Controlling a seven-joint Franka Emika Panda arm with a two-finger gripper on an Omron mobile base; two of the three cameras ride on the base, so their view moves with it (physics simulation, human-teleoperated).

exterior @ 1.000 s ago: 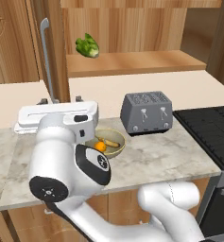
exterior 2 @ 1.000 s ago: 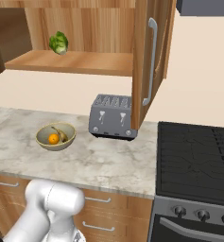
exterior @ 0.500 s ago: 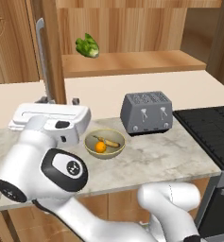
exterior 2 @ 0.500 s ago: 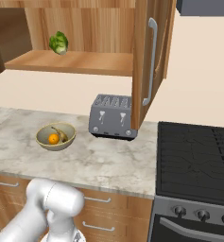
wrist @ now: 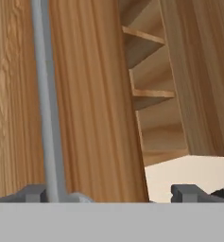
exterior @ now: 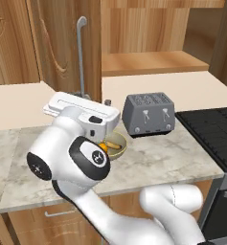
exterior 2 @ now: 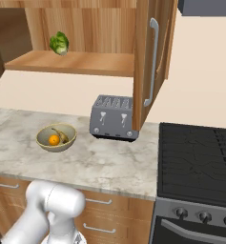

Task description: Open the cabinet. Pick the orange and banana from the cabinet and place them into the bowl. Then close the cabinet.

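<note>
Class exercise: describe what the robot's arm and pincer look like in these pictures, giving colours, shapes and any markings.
The arm is glossy white, built of rounded tubular links, with a black disc joint cap carrying small white marks. The hand is a flat, white, boxy block with a dark panel. In the hand view the pincer shows two small dark grey, blocky fingertips. No cables are visible.

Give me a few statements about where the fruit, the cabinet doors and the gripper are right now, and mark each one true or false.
1. The orange lies in the bowl. True.
2. The banana sits on the cabinet shelf. False: it is in the bowl beside the orange.
3. Both cabinet doors are shut. False: they stand open, showing the shelf.
4. A leafy green vegetable sits on the shelf. True.
5. The gripper is clamped on the toaster. False: its jaws are open, facing a door's silver handle.
</note>
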